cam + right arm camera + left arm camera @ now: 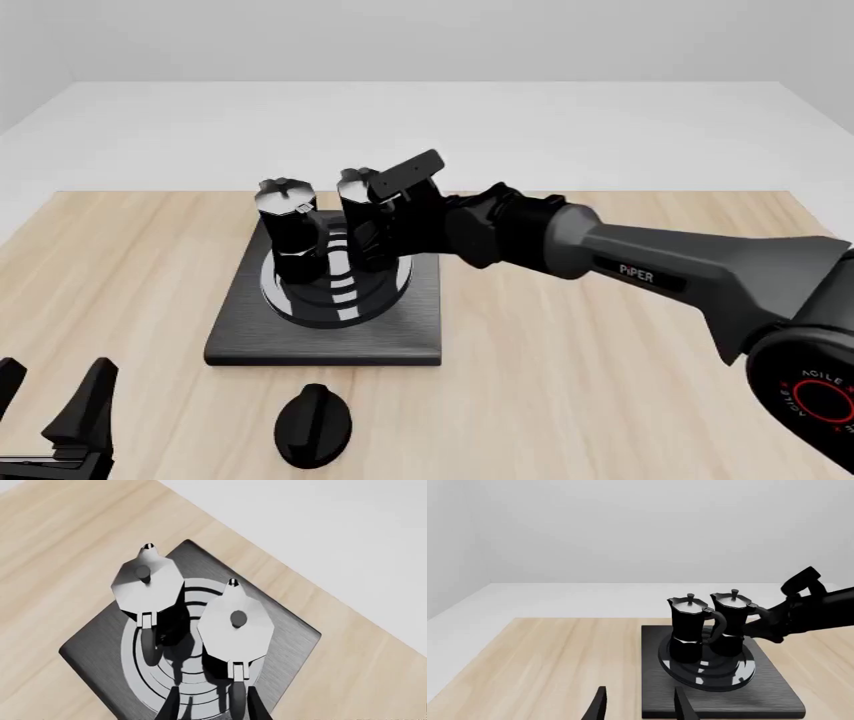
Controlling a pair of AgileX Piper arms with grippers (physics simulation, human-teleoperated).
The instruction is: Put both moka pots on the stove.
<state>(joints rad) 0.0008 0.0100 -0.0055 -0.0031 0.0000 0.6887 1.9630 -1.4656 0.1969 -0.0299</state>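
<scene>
both pots stand upright, side by side on the stove's (400,330) rings: the left pot (291,228) free, the right pot (363,225) with its handle between the right hand's (212,702) wide-open fingers, not gripped. the left hand (54,405) hangs open and empty near the knob (314,425) on the surface (601,380).

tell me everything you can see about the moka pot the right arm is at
The right-hand moka pot is a small faceted pot with a glossy black waisted body, a silver-grey lid with a small knob, and a black side handle. It stands upright on the ringed burner of the stove, close beside its twin, with a narrow gap between them in the right wrist view. The right gripper has its fingers either side of the handle; they are open and do not pinch it.
</scene>
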